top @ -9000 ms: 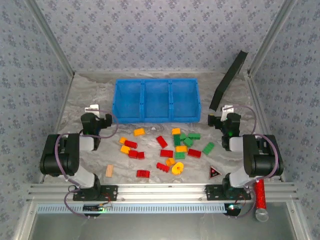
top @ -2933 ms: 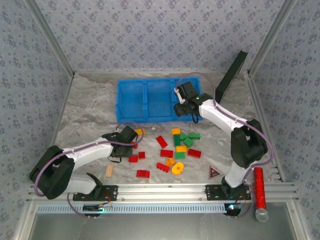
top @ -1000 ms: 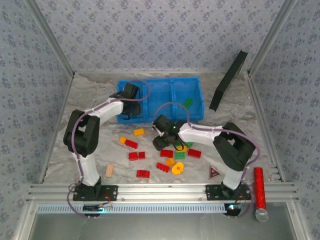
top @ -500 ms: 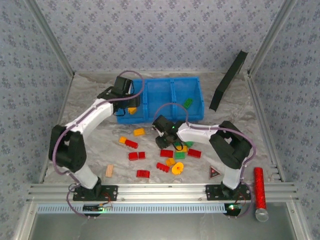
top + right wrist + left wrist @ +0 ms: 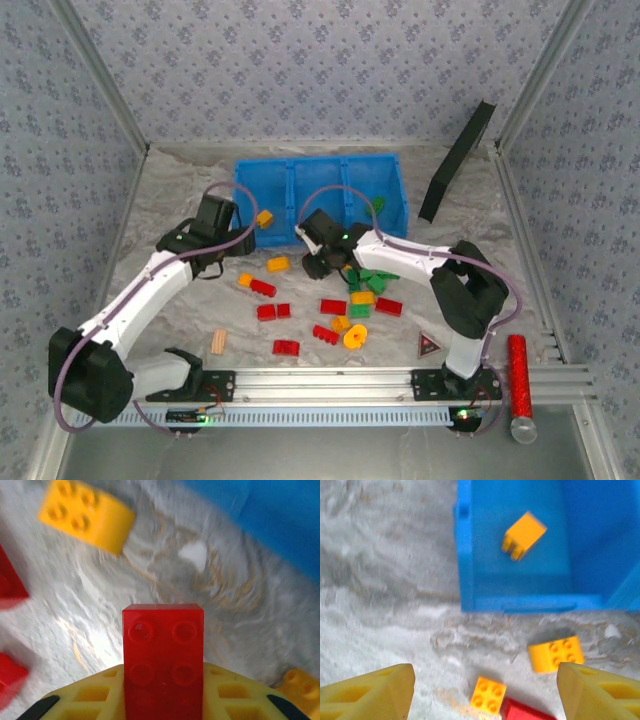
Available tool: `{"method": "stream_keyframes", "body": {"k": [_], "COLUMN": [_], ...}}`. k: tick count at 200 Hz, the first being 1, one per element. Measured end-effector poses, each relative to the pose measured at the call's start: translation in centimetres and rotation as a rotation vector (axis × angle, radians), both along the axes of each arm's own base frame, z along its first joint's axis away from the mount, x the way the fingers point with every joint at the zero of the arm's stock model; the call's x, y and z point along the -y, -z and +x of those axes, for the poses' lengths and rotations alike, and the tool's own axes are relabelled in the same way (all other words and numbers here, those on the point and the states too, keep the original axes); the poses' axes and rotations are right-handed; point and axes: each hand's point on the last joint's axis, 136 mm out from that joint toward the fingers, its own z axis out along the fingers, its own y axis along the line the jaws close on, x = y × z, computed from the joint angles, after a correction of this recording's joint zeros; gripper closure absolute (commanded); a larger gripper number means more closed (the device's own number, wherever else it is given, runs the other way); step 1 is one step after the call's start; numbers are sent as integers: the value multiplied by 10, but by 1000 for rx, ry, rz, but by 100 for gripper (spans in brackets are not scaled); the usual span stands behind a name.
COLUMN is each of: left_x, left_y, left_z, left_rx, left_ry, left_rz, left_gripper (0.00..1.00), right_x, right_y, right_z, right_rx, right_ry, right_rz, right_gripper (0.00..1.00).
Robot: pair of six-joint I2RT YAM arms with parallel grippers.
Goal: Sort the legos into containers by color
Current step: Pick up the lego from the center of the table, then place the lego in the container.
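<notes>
The left arm [image 5: 140, 295] stretches in a long slant from the near left corner. The left pincer [image 5: 485, 676] hangs just outside the blue bin [image 5: 320, 163], by its front left corner, yellow fingers [image 5: 375, 692] spread wide with nothing between them. The right arm [image 5: 420, 262] folds back at the elbow from the near right corner, forearm running leftward, so the right pincer [image 5: 163, 677] sits before the bin's front wall, clamped on a red brick [image 5: 163, 645].

The surface is grey-white marbled, railed in aluminium, with floral-papered walls on three sides. A black slab [image 5: 458, 160] leans in the far right corner.

The bin lies toward the far edge, long side across, three compartments abreast: an orange brick [image 5: 524, 535] tilted in the left one, a green brick [image 5: 378, 205] in the right. The held red brick turns its studs up to the wrist camera, long axis running out along the fingers. The other legos [image 5: 333, 306] lie scattered mid-surface, red, green and orange, a yellow ring [image 5: 354, 338] among them, a wooden block [image 5: 218, 342] toward the near edge.
</notes>
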Motion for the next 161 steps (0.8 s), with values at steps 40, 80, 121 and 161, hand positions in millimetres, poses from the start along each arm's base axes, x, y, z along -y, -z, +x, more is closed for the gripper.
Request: {"method": "stream_keyframes", "body": {"k": [40, 80, 121, 161], "left_x": [-17, -23, -30, -33], "left_y": [22, 37, 55, 46], "left_z": [-26, -40, -55, -56], "left_rx": [-91, -152, -193, -153], "left_ry": [-178, -351, -499, -607], "left_rz": [-52, -134, -191, -274], "left_gripper": [22, 22, 19, 18], "right_x": [6, 10, 3, 0], "right_y": [-36, -59, -65, -51], "right_z": [38, 80, 124, 155], "right_rx": [102, 185, 247, 271], "right_ry": [16, 43, 67, 85], "right_rz": [12, 23, 33, 18], "right_gripper": [68, 69, 67, 67]}}
